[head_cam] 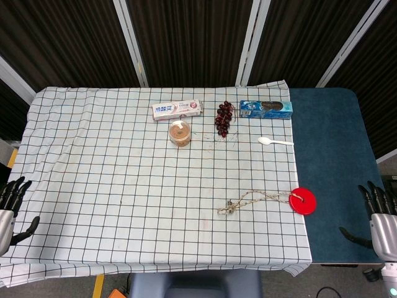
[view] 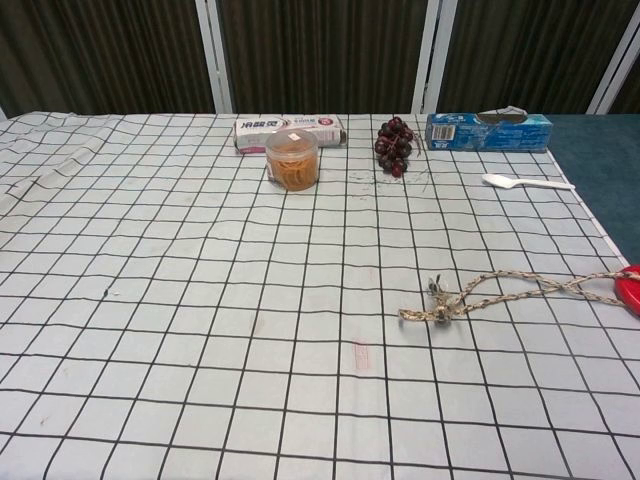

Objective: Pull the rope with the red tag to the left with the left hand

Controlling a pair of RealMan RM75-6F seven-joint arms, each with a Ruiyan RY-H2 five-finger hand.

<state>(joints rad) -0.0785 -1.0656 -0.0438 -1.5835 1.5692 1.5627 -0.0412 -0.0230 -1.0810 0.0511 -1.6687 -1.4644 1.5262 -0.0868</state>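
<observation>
A tan braided rope (head_cam: 251, 200) lies on the checked cloth (head_cam: 124, 186) right of centre, its knotted end (head_cam: 228, 208) pointing left. Its other end joins a round red tag (head_cam: 303, 201) at the cloth's right edge. The chest view shows the same rope (view: 500, 289), its knot (view: 438, 309) and a sliver of the tag (view: 630, 289). My left hand (head_cam: 12, 208) hovers at the table's far left edge, fingers spread, holding nothing, far from the rope. At the right edge over the blue mat is my right hand (head_cam: 378, 214), also spread and empty. Neither hand appears in the chest view.
Along the far side lie a toothpaste box (head_cam: 177, 110), a small jar (head_cam: 180, 133), a bunch of dark grapes (head_cam: 224, 117), a blue box (head_cam: 265, 109) and a white plastic spoon (head_cam: 275, 141). A blue mat (head_cam: 332, 161) covers the table's right strip.
</observation>
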